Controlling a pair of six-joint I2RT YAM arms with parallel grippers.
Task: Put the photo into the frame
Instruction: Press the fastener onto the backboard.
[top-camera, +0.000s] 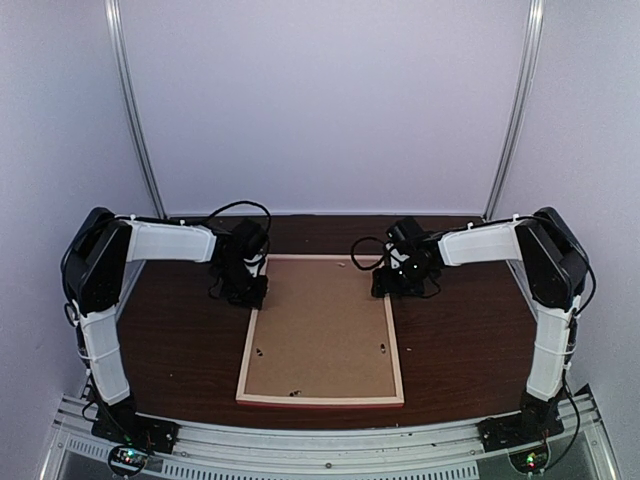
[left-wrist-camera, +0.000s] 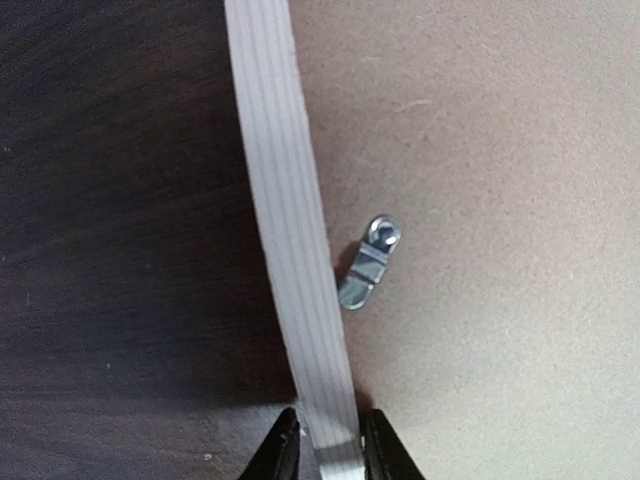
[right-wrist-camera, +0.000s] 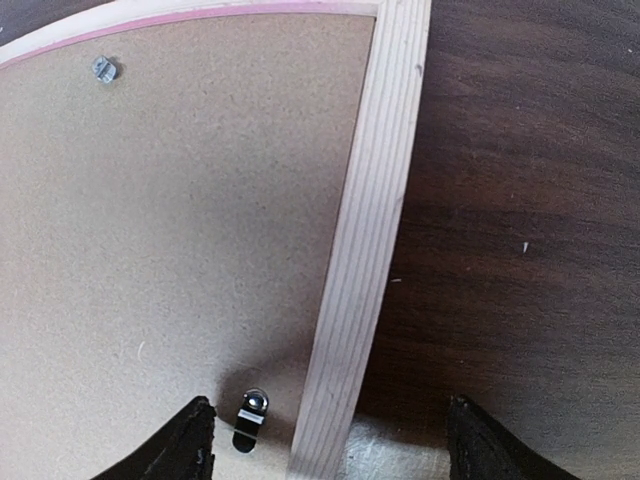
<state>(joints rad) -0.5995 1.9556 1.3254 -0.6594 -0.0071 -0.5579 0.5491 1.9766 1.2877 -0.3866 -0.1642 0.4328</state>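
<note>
Over the counter (top-camera: 180, 340), the high view shows the frame (top-camera: 320, 400) lying face down, midway between the left and right edges, its near side close to the counter's near edge. A brown backing board (top-camera: 325, 330) fills it. The left arm (top-camera: 170, 242) bends inward from its base at the near left corner, and the left hand (top-camera: 245, 285) points down at the frame's far left corner. The right arm (top-camera: 480, 243) mirrors it, with the right hand (top-camera: 400, 275) down at the far right corner. From up here I cannot tell how either hand is set.

Closer in, the left wrist view settles one of them. The left hand's two fingers (left-wrist-camera: 283, 452) sit tight on either side of the frame's pale wooden side, pinching it. The dark counter lies on one side and the board on the other. A small metal turn clip (left-wrist-camera: 368, 262) lies on the board just beside the wood.

On the right wrist view, the right hand is spread wide. One finger (right-wrist-camera: 190, 442) is over the board and the other over the bare counter, with the frame's side between them and touched by neither. Another clip (right-wrist-camera: 250, 418) shows beside the inner finger and a third fitting (right-wrist-camera: 103, 68) near the far side, where the pink rim (right-wrist-camera: 200, 18) shows.
</note>
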